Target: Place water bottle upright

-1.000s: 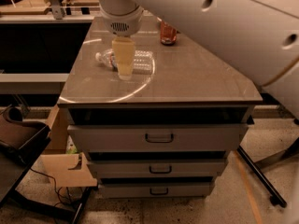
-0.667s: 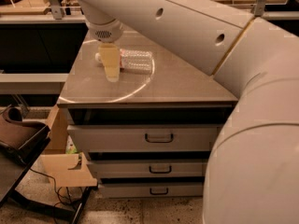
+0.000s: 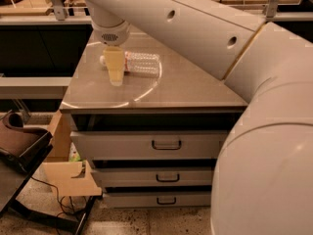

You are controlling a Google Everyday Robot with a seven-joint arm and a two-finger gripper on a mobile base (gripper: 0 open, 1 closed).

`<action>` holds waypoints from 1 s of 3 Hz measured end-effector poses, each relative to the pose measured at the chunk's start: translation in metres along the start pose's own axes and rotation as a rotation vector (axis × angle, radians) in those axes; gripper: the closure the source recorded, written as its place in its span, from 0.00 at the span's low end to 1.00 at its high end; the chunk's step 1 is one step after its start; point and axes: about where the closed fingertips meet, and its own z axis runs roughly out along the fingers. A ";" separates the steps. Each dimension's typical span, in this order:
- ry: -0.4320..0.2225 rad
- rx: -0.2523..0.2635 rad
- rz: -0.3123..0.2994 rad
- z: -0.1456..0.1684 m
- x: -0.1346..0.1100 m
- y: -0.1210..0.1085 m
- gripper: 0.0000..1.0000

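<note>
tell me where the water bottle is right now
In the camera view the water bottle lies on its side on the cabinet top, toward the back left, cap pointing left, with the gripper at its neck end.

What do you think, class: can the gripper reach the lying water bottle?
Probably yes: the gripper hangs right at the cap end of the water bottle, with nothing on the cabinet top between them.

- Your big white robot arm (image 3: pixel 266 131) has swung across the view. It now fills the whole right side, where a second ago only its upper part showed.
- The pale yellow gripper (image 3: pixel 116 78) has moved left. It is now in front of the neck of the lying clear ribbed plastic water bottle (image 3: pixel 144 63).
</note>
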 end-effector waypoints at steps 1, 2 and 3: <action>-0.047 -0.014 0.004 0.014 -0.010 -0.006 0.00; -0.061 -0.027 0.030 0.030 -0.014 -0.013 0.00; -0.066 -0.041 0.073 0.045 -0.012 -0.022 0.00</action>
